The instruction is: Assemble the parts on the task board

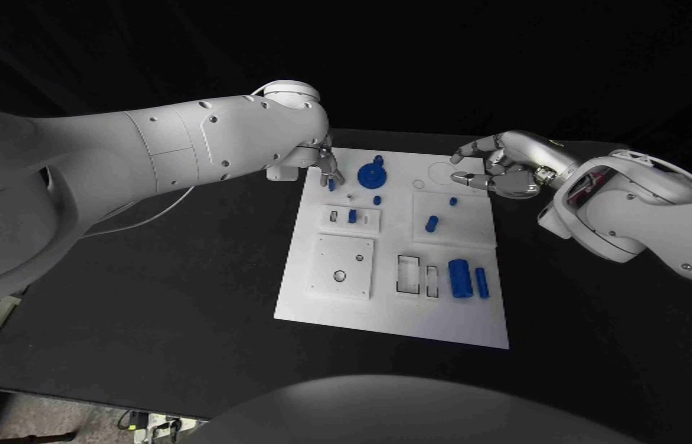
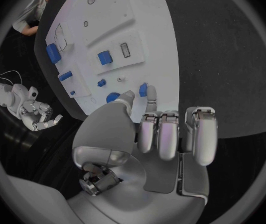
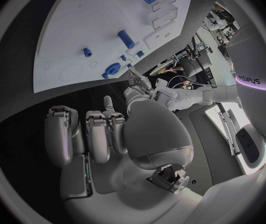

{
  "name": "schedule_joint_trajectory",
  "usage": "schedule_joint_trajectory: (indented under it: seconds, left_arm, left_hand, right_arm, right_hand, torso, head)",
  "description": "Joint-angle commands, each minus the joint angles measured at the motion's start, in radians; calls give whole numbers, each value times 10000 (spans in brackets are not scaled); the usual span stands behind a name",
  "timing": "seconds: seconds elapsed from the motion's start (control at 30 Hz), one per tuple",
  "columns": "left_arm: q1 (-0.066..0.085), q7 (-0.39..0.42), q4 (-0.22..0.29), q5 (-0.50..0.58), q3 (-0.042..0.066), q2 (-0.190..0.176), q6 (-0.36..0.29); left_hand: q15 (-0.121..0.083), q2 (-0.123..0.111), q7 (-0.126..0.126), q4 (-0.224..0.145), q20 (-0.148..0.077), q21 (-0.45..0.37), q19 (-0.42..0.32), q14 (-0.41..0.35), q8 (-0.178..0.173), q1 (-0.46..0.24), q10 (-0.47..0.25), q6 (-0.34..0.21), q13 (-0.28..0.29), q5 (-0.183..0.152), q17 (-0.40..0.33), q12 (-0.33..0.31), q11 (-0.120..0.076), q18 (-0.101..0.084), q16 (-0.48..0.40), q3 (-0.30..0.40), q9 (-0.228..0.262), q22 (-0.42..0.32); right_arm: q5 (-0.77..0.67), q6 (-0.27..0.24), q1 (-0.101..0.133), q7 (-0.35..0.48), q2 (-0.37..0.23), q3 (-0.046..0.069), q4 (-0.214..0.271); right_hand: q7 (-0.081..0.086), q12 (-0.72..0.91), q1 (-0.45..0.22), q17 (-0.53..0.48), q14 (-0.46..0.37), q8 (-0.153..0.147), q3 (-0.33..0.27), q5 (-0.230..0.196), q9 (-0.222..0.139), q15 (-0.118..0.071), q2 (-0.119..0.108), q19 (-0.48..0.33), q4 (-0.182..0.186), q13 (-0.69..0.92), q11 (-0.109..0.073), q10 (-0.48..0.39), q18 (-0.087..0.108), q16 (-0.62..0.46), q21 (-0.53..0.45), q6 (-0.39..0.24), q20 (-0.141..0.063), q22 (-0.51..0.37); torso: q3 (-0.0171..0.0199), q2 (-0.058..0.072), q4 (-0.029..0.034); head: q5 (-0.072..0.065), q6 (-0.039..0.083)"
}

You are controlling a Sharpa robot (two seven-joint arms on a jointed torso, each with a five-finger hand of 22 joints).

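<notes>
The white task board (image 1: 325,299) lies mid-desk, carrying small blue parts (image 1: 460,276), some lying flat, some standing upright. At its far left corner the left hand (image 1: 320,164) hovers above the board, fingers part open, holding nothing. Off the far right corner the right hand (image 1: 498,167) hovers, fingers loosely apart, holding nothing.

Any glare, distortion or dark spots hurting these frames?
Head view: the task board is evenly lit and readable against black surroundings, no glare. Left wrist view: fisheye bends the board's edges; the left robot hand is bright but not blown out. Right wrist view: same bending, the right robot hand blocks the middle.
</notes>
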Motion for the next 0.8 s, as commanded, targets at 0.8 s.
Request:
schedule_joint_trajectory:
  seconds: [0.8]
  left_arm:
    - [-51, 40, -59, 99, -4, 64, 150]
  left_hand:
    - [-147, 19, -67, -153, -146, -110, 928, 1053, -155, 393, 1040, 232, 2629, 845, 2635, 2, -120, -110, 24, 420, 19, 2566]
  right_arm:
    - [-56, 144, -7, 8, 14, -1, -10]
  right_hand:
    - [2, -2, 120, 2631, 1043, 9, 80, 68, 22, 29, 15, 34, -39, 2606, 65, 1033, 101, 35, 2, 145, -35, 2110]
  torso:
    - [2, -3, -2]
  head:
    - [-34, 0]
